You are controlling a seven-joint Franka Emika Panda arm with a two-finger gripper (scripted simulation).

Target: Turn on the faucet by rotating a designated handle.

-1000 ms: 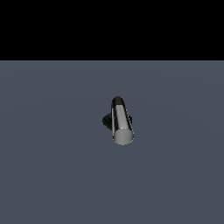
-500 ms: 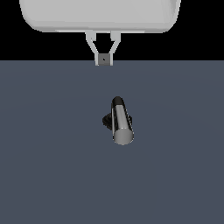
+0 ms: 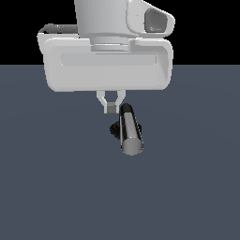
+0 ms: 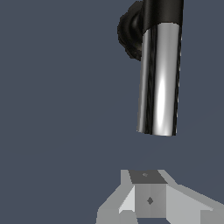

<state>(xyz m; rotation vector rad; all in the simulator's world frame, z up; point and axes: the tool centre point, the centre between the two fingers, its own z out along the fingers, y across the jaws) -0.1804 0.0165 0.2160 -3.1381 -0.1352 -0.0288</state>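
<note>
My gripper is hanging just below my broad white hand housing, and its two fingers are slanting inward until their tips are meeting on a small grey pad, so my jaws are pressed together with nothing pinched between them. In the wrist view the same gripper is showing as a grey wedge with one square pad at its centre (no gap is showing between the tips).

Just beside my fingertips, on the exterior view's right, the handle is lying as a straight shiny silver bar, pointing its flat round end toward that camera. I cannot tell whether my fingertips are touching its far end or only sitting close against it; in the wrist view the handle is standing clear of my pad, with bare floor between them.

The faucet is showing its black base behind the bar, on the exterior view's left of it, and in the wrist view the black elbow is capping the silver bar.

Everything is sitting on a plain slate-grey floor.
</note>
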